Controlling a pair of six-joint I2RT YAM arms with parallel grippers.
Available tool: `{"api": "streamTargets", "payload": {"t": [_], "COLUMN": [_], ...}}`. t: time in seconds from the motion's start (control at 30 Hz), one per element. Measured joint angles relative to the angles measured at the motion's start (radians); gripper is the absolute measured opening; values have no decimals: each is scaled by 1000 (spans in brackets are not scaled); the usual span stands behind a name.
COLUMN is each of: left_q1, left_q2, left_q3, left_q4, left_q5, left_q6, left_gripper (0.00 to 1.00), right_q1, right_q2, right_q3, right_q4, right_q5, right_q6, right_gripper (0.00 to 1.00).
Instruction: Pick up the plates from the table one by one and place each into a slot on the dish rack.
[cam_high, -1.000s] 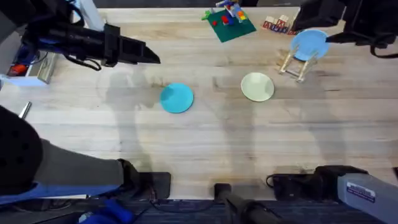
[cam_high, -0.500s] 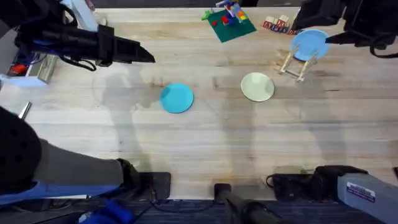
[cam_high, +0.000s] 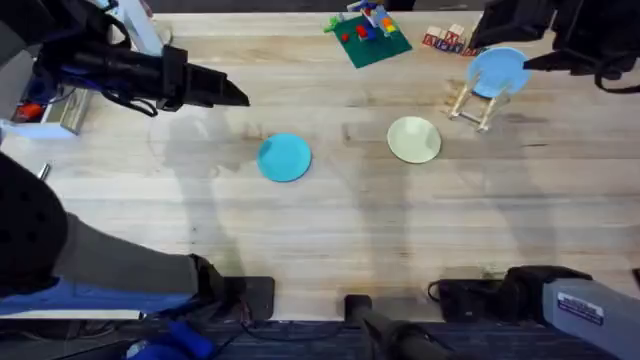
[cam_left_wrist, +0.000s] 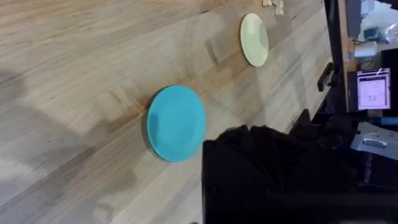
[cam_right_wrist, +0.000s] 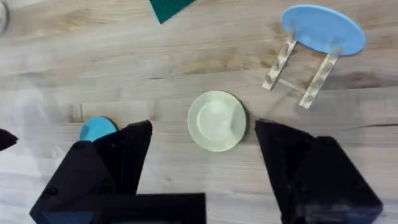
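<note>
On the table (cam_high: 330, 230), the teal plate (cam_high: 285, 157) (cam_left_wrist: 177, 123) (cam_right_wrist: 97, 129) lies flat left of centre. To its right, the pale yellow-green plate (cam_high: 414, 139) (cam_left_wrist: 254, 39) (cam_right_wrist: 216, 120) lies flat too. The dish rack (cam_high: 472, 103) (cam_right_wrist: 298, 74) stands at the back right with a sky-blue plate (cam_high: 497, 72) (cam_right_wrist: 323, 28) in it. My left gripper (cam_high: 238, 96) hovers left of and behind the teal plate, its black fingers tapering together to a point, holding nothing. My right gripper (cam_high: 505, 30) (cam_right_wrist: 204, 124) is high above the rack area, open and empty.
A green baseplate with toy bricks (cam_high: 368, 38) lies at the back centre. Lettered wooden blocks (cam_high: 445, 40) sit just left of the rack. Clutter (cam_high: 45, 105) lies at the table's left edge. Bare wood spreads in front of both plates.
The left arm has drawn back slightly to the left. The plates, the rack and the right arm have not moved.
</note>
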Motion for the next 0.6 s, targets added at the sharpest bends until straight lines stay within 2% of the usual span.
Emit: {"api": "streamTargets", "payload": {"t": [0.4, 0.6], "left_q1": [0, -15], "left_q2": [108, 149], "left_q3": [0, 0], "left_q4": [3, 11], "left_q5": [-6, -10], "left_q6": [13, 24], "left_gripper": [40, 40], "right_q1": [0, 0], "right_q2": [0, 0], "right_q3": [0, 0], "right_q4": [0, 0], "right_q5": [0, 0], "right_q6": [0, 0], "right_gripper": [996, 996]}}
